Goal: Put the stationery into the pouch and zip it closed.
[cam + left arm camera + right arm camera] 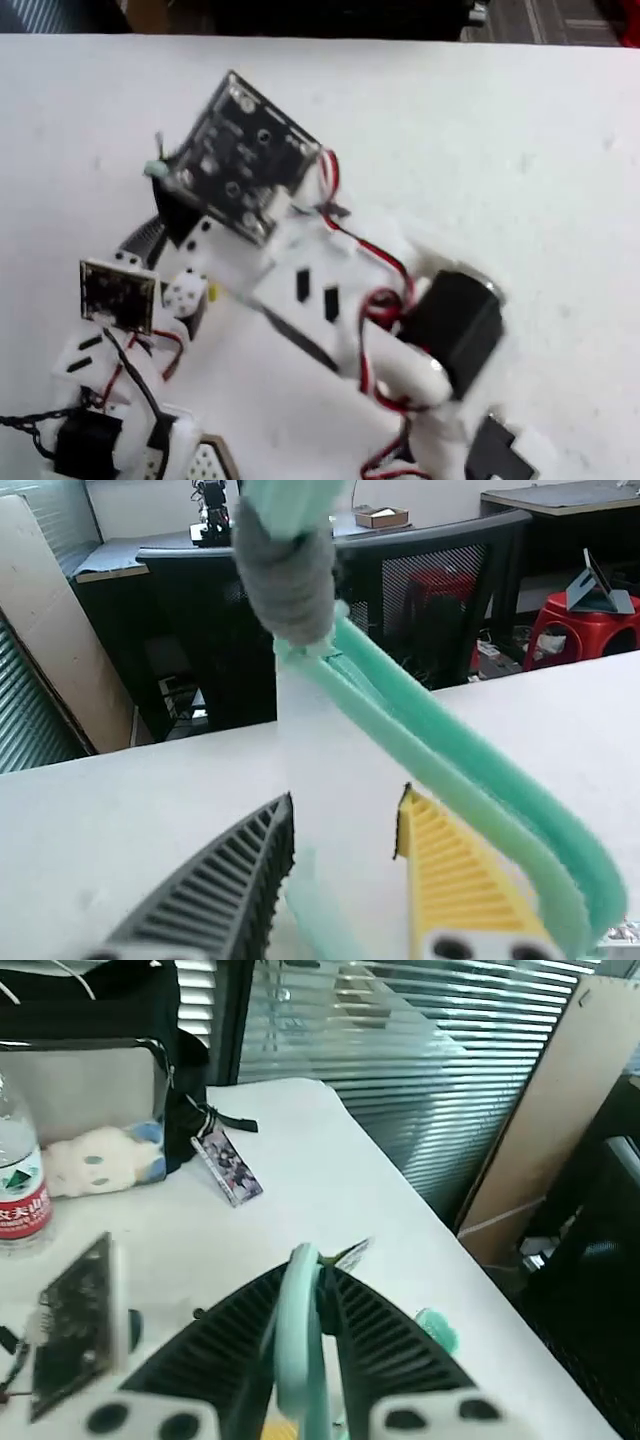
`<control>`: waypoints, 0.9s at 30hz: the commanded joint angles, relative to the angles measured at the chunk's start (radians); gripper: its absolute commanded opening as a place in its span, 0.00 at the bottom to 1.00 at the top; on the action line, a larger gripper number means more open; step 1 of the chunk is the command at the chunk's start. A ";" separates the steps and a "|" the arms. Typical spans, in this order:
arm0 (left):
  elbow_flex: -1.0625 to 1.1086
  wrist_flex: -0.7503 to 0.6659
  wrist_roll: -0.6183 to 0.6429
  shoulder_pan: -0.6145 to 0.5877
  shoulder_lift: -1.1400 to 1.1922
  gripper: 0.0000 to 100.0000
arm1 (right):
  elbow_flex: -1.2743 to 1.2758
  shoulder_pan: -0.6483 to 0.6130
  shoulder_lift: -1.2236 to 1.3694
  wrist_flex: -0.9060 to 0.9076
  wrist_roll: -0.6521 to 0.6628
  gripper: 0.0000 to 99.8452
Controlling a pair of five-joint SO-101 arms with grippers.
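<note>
Left gripper (345,800): open around the pouch (335,730). The pouch's clear wall is in the wide gap between my black finger (230,880) and yellow finger (460,880), which don't grip it. The pouch stands up out of the jaws, above the table (120,800). Its mint trim (480,790) loops from the top and runs down along the outer side of the yellow finger. A grey wrap (285,570) sits at the top where the trim bunches; I can't tell what it is.

Right gripper (318,1272): pinched tight on a mint strip (298,1340) of the pouch. The strip runs between my two black fingers, and their tips meet over it. A mint end (437,1332) pokes out past one finger, low near the table.

In the high view both arms crowd together left of centre. The right wrist board (240,160) sits over the grip spot, with the left wrist board (120,293) just beside it, nearer the front edge. The pouch is mostly hidden under them; a mint tip (155,170) sticks out beside the right board.

I can't tell whether the stationery is inside or how far the zip has run.

A bottle (15,1190), a plush toy (95,1165) and a tag (230,1170) sit at the far end of the table, well apart from both grippers.
</note>
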 commanded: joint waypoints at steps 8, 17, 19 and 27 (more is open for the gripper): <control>0.100 0.025 0.006 0.122 0.013 0.19 | -0.034 -0.054 -0.104 0.027 0.009 0.02; -0.167 0.301 -0.089 -0.070 0.012 0.19 | -0.032 -0.070 -0.153 0.120 0.011 0.02; -0.242 0.361 -0.178 -0.070 0.012 0.20 | -0.028 -0.070 -0.160 0.131 0.011 0.02; -0.351 0.485 -0.512 -0.048 0.012 0.23 | -0.021 -0.071 -0.206 0.196 0.006 0.02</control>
